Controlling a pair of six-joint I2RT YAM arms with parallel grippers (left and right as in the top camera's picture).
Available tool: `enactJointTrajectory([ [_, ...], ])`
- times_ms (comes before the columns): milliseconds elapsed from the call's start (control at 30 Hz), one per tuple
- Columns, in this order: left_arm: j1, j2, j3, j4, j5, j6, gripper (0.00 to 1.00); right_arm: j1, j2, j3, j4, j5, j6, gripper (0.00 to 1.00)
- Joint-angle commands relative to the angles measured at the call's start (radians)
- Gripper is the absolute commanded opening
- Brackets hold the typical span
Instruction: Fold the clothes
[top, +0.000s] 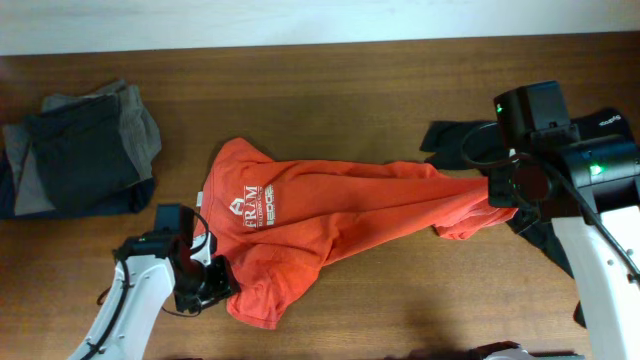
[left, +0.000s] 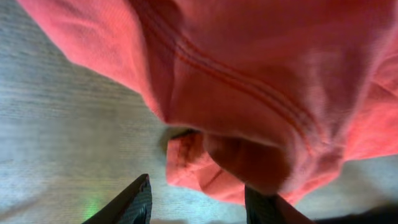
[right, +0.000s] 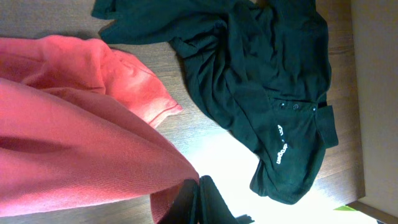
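The brown wooden worktop (top: 340, 90) holds everything. The biggest thing on it is the orange-red T-shirt (top: 310, 215). It lies across the middle, pulled long from left to right, with its white printed letters (top: 262, 207) facing up. It is bunched and wrinkled, not flat.

At the right end lies the black shirt (right: 267, 81). It is crumpled, with small white marks on it, and part of it is under the right arm. At the far left sits a pile of grey and dark clothes (top: 80, 150). They look stacked, so I think those may be done, but I cannot be sure.

The right arm (top: 600, 240) is at the right end of the T-shirt. Its jaws are squeezed shut, and the right wrist view shows red cloth pinched in them. The shirt stretches toward them.

The left arm (top: 140, 285) is at the bottom left corner of the T-shirt. Its jaws stand partly open. The left wrist view shows a lump of the shirt's hem right in front of them, but they are not pinching it.

I think the job is at an early part for this shirt. It is being spread out, and no fold is made yet. After it, the black shirt needs folding too.
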Motion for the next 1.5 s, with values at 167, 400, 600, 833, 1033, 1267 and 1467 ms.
enactJointTrajectory([
  [167,-0.008,-0.006,-0.033,0.089,0.041,0.087,0.48,-0.010,0.002,0.009,-0.003,0.034,0.005,0.04],
  [400,-0.166,-0.006,-0.032,0.172,0.060,0.100,0.48,-0.010,0.002,0.009,-0.003,0.033,0.005,0.04],
  [600,-0.198,-0.006,-0.032,0.179,0.059,0.084,0.45,-0.010,0.002,0.009,-0.003,0.033,0.005,0.04],
  [833,-0.198,-0.006,-0.032,0.177,0.059,0.084,0.34,-0.010,0.002,0.009,-0.003,0.033,0.005,0.04],
  [1033,-0.198,-0.006,-0.032,0.203,-0.024,-0.009,0.34,-0.010,0.002,0.009,-0.003,0.033,0.005,0.04],
  [1267,-0.198,-0.006,-0.032,0.230,-0.066,-0.082,0.34,-0.010,0.002,0.009,-0.004,0.033,0.005,0.04],
  [1467,-0.198,-0.006,-0.032,0.260,-0.066,-0.134,0.29,-0.010,0.002,0.009,-0.005,0.033,0.005,0.04],
])
